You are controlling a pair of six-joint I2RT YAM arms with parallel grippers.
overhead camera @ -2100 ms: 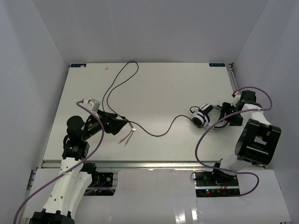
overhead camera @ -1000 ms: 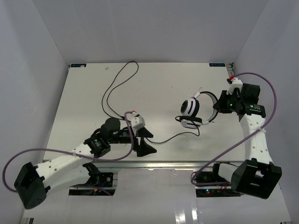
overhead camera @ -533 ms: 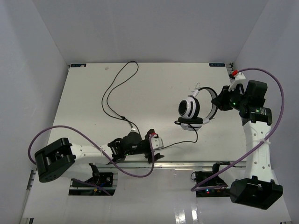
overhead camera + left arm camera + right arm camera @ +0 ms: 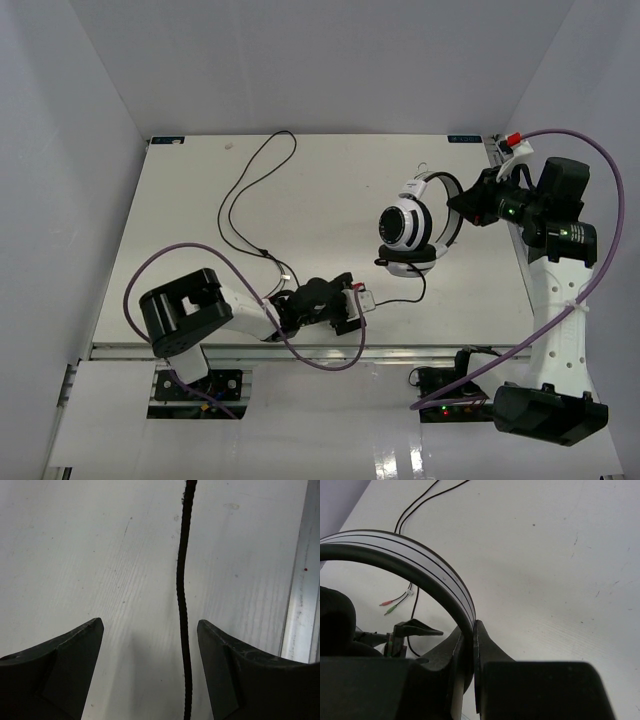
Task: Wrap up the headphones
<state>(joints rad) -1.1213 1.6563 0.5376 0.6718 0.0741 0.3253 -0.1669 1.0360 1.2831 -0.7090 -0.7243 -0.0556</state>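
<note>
Upper right, the right fingers (image 4: 463, 206) pinch the headphones (image 4: 406, 228) by the headband, holding them raised so the cable (image 4: 181, 605) trails free. Lower centre, the left fingers (image 4: 348, 304) sit spread astride it, seemingly ready to grasp.

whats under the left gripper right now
Between the open fingers of the left gripper, the thin black headphone cable runs across the bare white table, with a metal rail to one side. Whatever lies directly beneath the dark fingers themselves is covered.
</note>
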